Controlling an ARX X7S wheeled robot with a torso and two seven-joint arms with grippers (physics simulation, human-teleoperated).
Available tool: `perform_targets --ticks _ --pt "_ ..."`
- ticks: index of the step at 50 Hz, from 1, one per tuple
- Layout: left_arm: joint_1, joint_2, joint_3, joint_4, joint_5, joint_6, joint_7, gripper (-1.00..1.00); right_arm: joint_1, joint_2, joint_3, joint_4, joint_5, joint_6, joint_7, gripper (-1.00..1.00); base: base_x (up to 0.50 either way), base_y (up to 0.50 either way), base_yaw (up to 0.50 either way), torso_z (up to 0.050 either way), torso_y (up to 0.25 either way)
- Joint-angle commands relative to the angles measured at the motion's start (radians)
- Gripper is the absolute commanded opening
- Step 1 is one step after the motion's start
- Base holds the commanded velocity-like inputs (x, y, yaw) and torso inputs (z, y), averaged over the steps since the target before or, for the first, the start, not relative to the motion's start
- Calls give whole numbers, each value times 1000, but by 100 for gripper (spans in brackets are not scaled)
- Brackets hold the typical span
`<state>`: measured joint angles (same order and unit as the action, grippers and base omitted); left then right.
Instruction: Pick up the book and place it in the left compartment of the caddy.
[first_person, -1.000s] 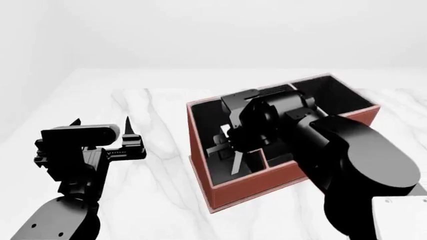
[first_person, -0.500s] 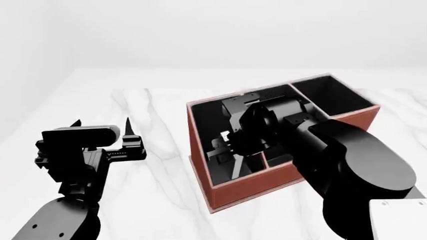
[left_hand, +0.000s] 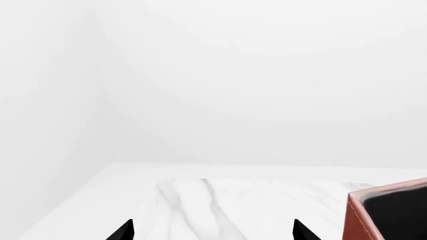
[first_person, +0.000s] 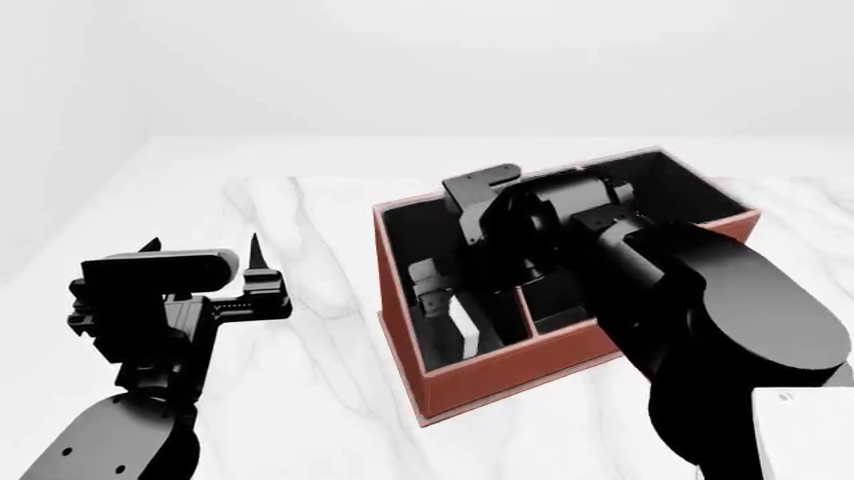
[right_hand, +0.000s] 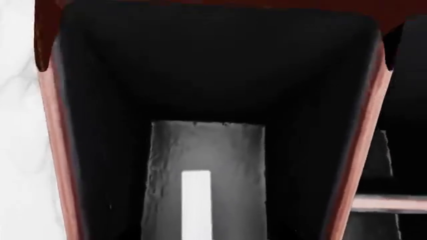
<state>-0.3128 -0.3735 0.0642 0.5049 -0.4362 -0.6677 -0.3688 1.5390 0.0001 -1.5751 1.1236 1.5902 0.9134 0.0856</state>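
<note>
A reddish-brown, leather-look caddy (first_person: 507, 375) is sitting on a white marble-patterned table (first_person: 307, 340), its rectangular body lined in matte black and divided into slots. Inside the left compartment (first_person: 411, 235), the long narrow slot running the caddy's whole depth, the book (first_person: 463, 330) is standing on edge near the front end, showing a strip of white page edges against the dark lining. In the right wrist view the same white strip (right_hand: 196, 202) is lying low in the slot between two thin reddish rims, on a grey, slightly rough-looking floor patch, with smooth black walls rising around it.

The right gripper (first_person: 430, 288) is hanging over that compartment just behind the book, its dark fingers apart and not touching the book; the bulky black right arm is covering the two short slots beside it. The left gripper (first_person: 200, 252) is hovering over bare table well to the left of the caddy, its two pointed black fingertips (left_hand: 125, 231) spread wide with nothing between them. A corner of the caddy (left_hand: 383, 212) is showing at the edge of the left wrist view, its red rim thin and its lining black.
</note>
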Motion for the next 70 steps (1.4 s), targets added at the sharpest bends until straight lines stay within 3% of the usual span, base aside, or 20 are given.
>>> perform_targets --ticks 1,4,10,12,13,14,17,19,25,29,40,63,70 --pt "3 -7 -6 9 -7 -7 -5 100 160 0 0 9 3 58 -26 100 0 0 0 0 0" --pt "4 -9 -7 10 -8 -7 -7 100 252 0 -1 19 1 108 -74 100 0 0 0 0 0" --pt "2 -9 -4 17 -9 -8 -9 100 304 0 -3 71 -18 54 -117 100 0 0 0 0 0" --pt "6 -10 -5 18 -9 -5 -9 100 263 142 81 -179 40 -49 121 100 0 0 0 0 0" --pt "10 -11 -6 19 -9 -4 -10 100 201 287 173 -329 149 -83 226 100 0 0 0 0 0" --pt "11 -13 -5 18 -8 -4 -10 100 147 368 196 -479 126 -175 370 100 0 0 0 0 0" --pt "10 -13 -7 17 -9 -4 -12 100 14 496 203 -929 7 -358 498 100 0 0 0 0 0" --pt "12 -13 -3 16 -6 1 -10 100 -121 556 170 -1098 -154 -505 583 100 0 0 0 0 0" --pt "20 -10 3 12 -2 12 -11 100 -374 664 188 -1252 -442 -863 736 100 0 0 0 0 0" --pt "18 -8 9 2 1 23 -6 100 -462 713 188 -1327 -582 -975 828 100 0 0 0 0 0" --pt "17 -3 18 -2 0 28 -8 100 -506 746 167 -1386 -698 -994 908 100 0 0 0 0 0" --pt "8 -3 31 -10 -3 28 -11 100 -528 748 173 -1394 -750 -1014 937 100 0 0 0 0 0" --pt "9 -4 34 -13 -3 31 -11 100 -563 763 196 -1423 -962 -1106 1048 100 0 0 0 0 0"
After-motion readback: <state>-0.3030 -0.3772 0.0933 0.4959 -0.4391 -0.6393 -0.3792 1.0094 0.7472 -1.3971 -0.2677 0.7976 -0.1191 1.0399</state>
